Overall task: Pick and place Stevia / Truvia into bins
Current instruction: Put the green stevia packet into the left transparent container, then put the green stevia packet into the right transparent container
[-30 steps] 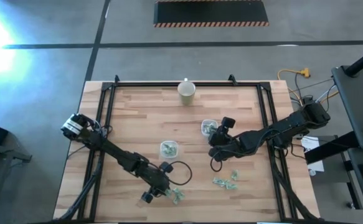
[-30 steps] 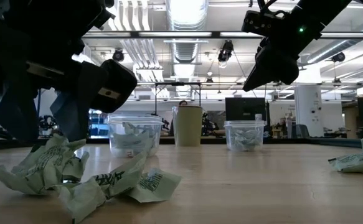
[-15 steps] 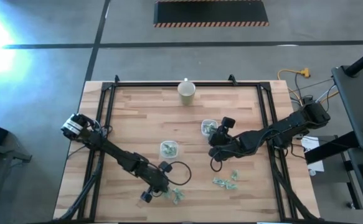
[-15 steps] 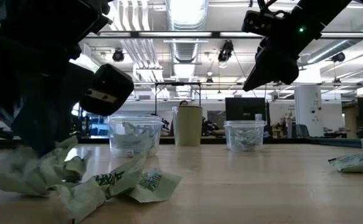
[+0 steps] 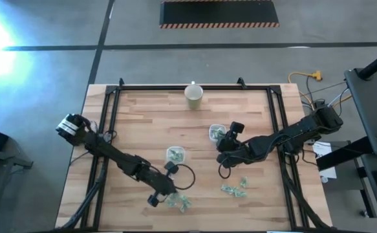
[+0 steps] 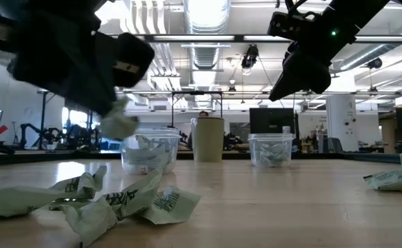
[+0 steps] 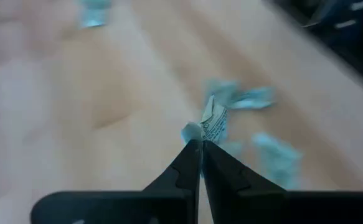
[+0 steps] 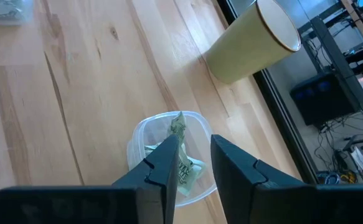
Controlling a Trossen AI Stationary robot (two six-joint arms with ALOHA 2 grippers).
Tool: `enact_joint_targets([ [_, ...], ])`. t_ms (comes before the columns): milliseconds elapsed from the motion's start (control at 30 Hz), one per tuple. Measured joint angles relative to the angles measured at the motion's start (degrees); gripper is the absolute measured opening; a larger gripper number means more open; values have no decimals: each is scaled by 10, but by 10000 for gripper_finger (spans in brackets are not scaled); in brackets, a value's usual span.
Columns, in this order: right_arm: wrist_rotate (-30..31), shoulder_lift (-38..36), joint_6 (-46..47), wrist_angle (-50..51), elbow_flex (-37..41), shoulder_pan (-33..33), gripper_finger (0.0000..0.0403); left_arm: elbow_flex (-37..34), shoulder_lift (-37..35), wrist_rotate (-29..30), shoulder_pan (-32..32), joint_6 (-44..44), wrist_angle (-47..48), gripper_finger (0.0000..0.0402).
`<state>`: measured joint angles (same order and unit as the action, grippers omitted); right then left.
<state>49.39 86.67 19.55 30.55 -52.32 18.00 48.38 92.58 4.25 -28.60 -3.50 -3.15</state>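
Pale green Stevia packets lie in a loose pile (image 5: 180, 202) near the table's front edge and in a smaller group (image 5: 235, 188) to the right. One packet (image 6: 118, 125) hangs in the air above the pile, with my left gripper (image 5: 170, 197) shut on it. Two clear bins stand mid-table, one (image 5: 175, 154) at the centre and one (image 5: 216, 133) farther right, both holding packets. My right gripper (image 8: 190, 155) hovers open above the right bin (image 8: 145, 135), where a packet (image 8: 179, 127) stands up beside one finger. My left gripper pinches a crumpled packet by its near end (image 7: 201, 132) between the two fingertips. The fingers slant down from the table's left. The packet sticks out beyond the tips, lifted clear of the pile (image 6: 83, 200). My right gripper: whether its finger touches the upright packet, I cannot tell.
A cream round cup (image 5: 194, 95) stands at the table's far edge, centre. A black cable loop (image 5: 185, 178) hangs by the left arm near the centre bin. Black frame rails (image 5: 114, 116) run along both table sides.
My left gripper has shut on one packet in the front pile and has risen, lifting that packet clear of the table. The other packets of the pile stay on the wood, slightly flattened.
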Motion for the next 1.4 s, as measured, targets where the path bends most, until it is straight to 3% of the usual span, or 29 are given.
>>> enact_joint_targets([
  [133,0,0,0,1,0,0,88,0,-42,135,0,-17,51,0],
  [300,0,0,0,1,1,0,87,0,-80,353,6,-30,114,0],
  [367,0,0,0,1,1,0,84,0,-88,401,14,-30,136,0],
  [600,0,0,0,1,1,0,77,-7,-88,391,53,-29,158,0],
  [967,0,0,0,1,4,0,84,-29,-88,363,64,-37,159,6],
  [1267,-12,0,3,0,5,2,81,-29,-87,359,64,-48,158,106],
  [1400,-128,0,3,0,5,16,85,-29,-90,362,64,-44,158,139],
])
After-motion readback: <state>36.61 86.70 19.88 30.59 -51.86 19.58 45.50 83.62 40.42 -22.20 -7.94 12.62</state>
